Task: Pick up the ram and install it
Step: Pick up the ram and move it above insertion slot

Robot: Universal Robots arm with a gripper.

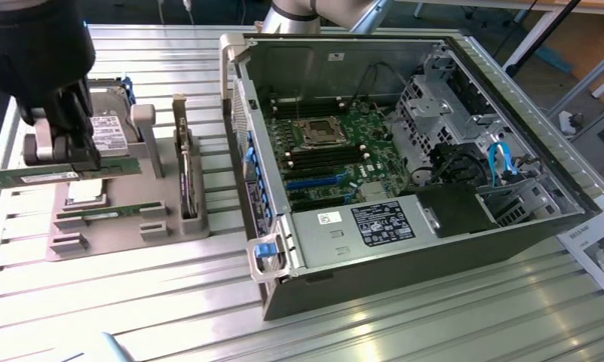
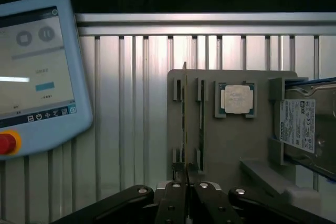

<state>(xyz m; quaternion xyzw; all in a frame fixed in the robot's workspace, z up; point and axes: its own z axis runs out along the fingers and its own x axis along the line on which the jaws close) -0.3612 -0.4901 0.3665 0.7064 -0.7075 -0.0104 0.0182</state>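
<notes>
My gripper (image 1: pixel 62 164) is shut on the ram (image 1: pixel 30 177), a slim green strip held level well above the grey parts fixture (image 1: pixel 130 234) at the exterior view's left. In the wrist view the ram (image 2: pixel 184 114) shows edge-on, running out from between my closed fingers (image 2: pixel 176 198). A second green strip (image 1: pixel 111 213) lies in the fixture's slot below. The open computer case (image 1: pixel 403 249) lies at the exterior view's right, with its motherboard (image 1: pixel 332 158) and dark memory slots exposed.
The fixture also carries a silver hard drive (image 1: pixel 105 128) (image 2: pixel 304 129), a square processor chip (image 2: pixel 237 99) and an upright card (image 1: pixel 186 177). A blue teach pendant (image 2: pixel 37 77) lies on the slatted aluminium table (image 1: pixel 181 317). The case wall (image 1: pixel 243 113) stands between fixture and motherboard.
</notes>
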